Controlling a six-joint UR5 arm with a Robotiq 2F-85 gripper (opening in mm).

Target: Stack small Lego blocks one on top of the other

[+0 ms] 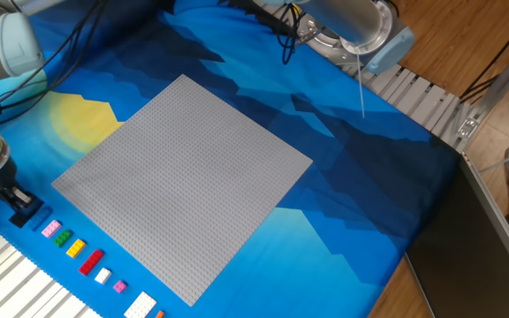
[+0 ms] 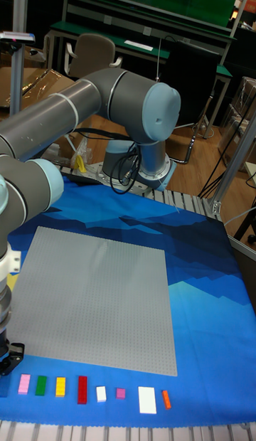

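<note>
- Along the near edge of the blue cloth (image 1: pixel 360 177), we see the small Lego blocks laid flat in a single row, each one apart from the next and none stacked.
- From the gripper's end of the row we count a blue block, a pink block (image 2: pixel 25 384), a green block (image 2: pixel 42 385), a yellow block (image 2: pixel 60 387) and a longer red block (image 2: pixel 82 389).
- After those come a small white block (image 2: pixel 101 393), a tiny purple block (image 2: pixel 121 393), a larger white block (image 2: pixel 147 400) and an orange block (image 2: pixel 166 399).
- In the fixed view the same row runs toward the bottom edge, with blue, pink (image 1: pixel 50 228), green (image 1: pixel 62 238), yellow (image 1: pixel 76 248) and red (image 1: pixel 92 261) leading it; the orange one is cut off by the frame.
- We find the gripper (image 1: pixel 25 209) low over the cloth at the row's end, just beside the blue block and off the corner of the grey baseplate (image 1: pixel 184 185).
- Its dark fingers seem to close around something black, but we cannot tell whether they pinch a block or are simply pressed together.
- We see the baseplate lying flat on the cloth, just behind the row, with no blocks on it.
- Behind the baseplate, the arm's large grey base (image 2: pixel 139 156) stands at the far edge of the table (image 2: pixel 142 430).
</note>
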